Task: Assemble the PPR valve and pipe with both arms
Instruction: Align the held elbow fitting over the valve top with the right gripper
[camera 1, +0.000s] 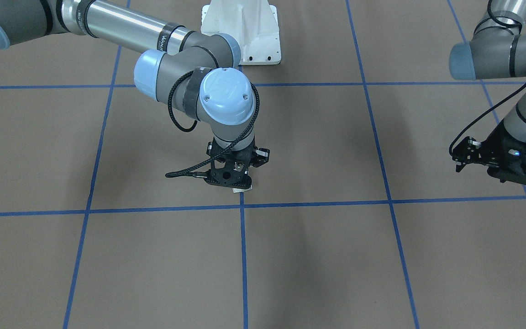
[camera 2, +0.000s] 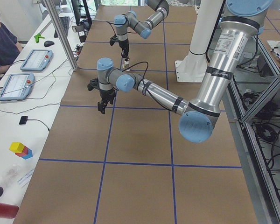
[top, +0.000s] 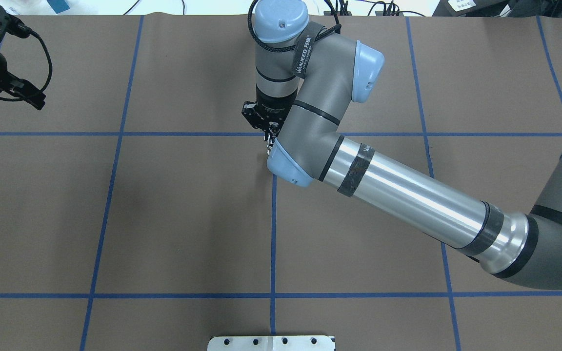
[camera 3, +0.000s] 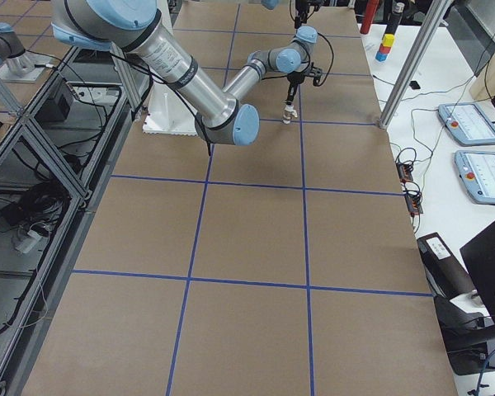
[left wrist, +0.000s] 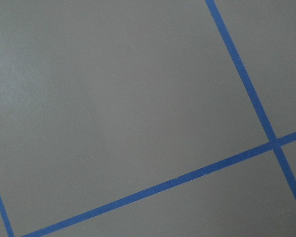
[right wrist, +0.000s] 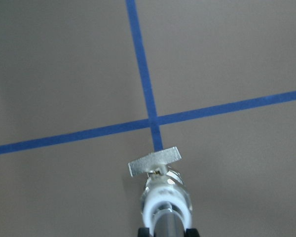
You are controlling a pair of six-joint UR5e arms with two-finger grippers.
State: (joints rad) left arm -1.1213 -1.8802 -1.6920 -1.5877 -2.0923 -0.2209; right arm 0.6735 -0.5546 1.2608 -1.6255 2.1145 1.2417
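Your right claw (right wrist: 166, 232) clamps the valve (right wrist: 165, 197), tab (right wrist: 154, 161) beyond the claw, pipe (right wrist: 166, 223) in its mouth. State of the left claw (camera 1: 459, 158): open and empty.

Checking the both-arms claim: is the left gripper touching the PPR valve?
Apart. The front-facing view shows the left gripper hanging off to one side, a wide stretch of table between it and the PPR valve under the right gripper.

Brown table (camera 1: 318, 265), blue grid lines (camera 1: 244, 256); white PPR valve (right wrist: 163, 190).
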